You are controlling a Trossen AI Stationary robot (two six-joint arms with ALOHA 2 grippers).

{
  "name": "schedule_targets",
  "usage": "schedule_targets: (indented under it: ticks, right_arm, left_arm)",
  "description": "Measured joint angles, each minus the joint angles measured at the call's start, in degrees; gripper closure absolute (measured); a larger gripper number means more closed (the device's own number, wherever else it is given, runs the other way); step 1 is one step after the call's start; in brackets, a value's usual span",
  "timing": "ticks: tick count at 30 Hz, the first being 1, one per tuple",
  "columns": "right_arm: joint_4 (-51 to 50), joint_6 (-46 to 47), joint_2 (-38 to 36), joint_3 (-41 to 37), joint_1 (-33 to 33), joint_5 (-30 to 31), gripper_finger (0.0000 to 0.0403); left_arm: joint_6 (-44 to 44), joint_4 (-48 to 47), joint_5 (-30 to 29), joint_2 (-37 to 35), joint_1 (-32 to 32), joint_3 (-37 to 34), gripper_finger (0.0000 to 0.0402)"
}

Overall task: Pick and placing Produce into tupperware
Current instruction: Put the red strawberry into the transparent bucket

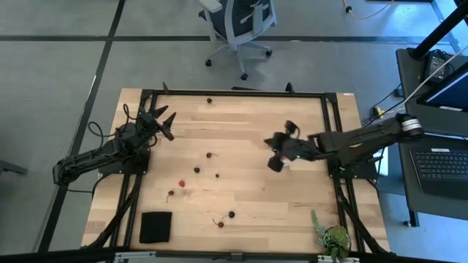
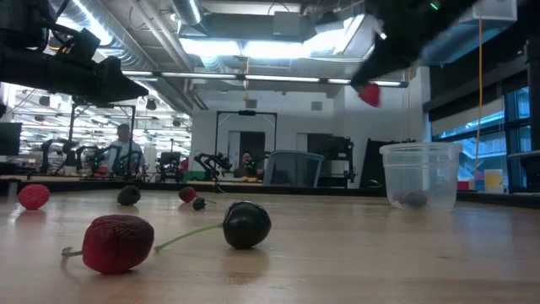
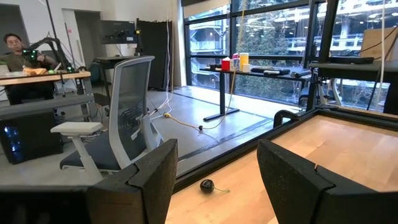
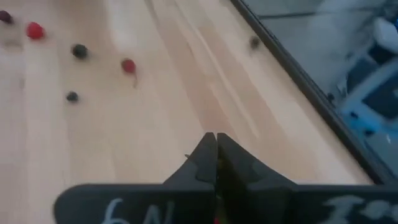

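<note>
The right gripper (image 1: 280,155) hangs above the tupperware (image 2: 419,175) near the worktop's right edge, fingers pressed together on a small red fruit (image 2: 369,95). One dark fruit already lies in the tub. The rest of the produce (image 1: 196,170) lies scattered mid-worktop. The left gripper (image 1: 165,121) waits partly open near the far-left corner, holding nothing.

Ten fruits (image 1: 208,155): eight loose, one inside the single tub (image 2: 419,173), one held above it. One black pad (image 1: 155,226), one potted plant (image 1: 333,237), one office chair (image 1: 238,25).
</note>
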Motion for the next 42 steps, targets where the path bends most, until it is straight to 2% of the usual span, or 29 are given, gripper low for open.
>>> schedule_targets:
  ticks: [5, 13, 24, 34, 42]
  right_arm:
    - [5.7, 5.91, -5.65, -10.06, 2.72, 2.99, 0.0399]
    - [13.09, 11.94, -7.39, -20.91, 4.51, 3.24, 0.0399]
    - [14.03, 18.91, -7.41, -25.71, 4.78, 1.48, 0.0399]
    - [14.45, 20.77, -7.39, -27.32, 4.77, 0.11, 0.0399]
    - [15.4, 20.88, -7.39, -27.32, 4.77, 0.11, 0.0378]
  left_arm:
    - [0.0, 0.0, 0.0, 0.0, 0.0, -0.02, 0.0188]
    - [0.02, -0.01, 0.01, 0.01, 0.0, 0.0, 0.0188]
    - [0.04, -0.02, 0.02, 0.0, 0.0, -0.02, 0.0188]
    - [0.04, 0.0, 0.02, 0.0, 0.0, 0.0, 0.0188]
    - [0.02, 0.0, 0.02, 0.0, 0.0, 0.0, 0.0188]
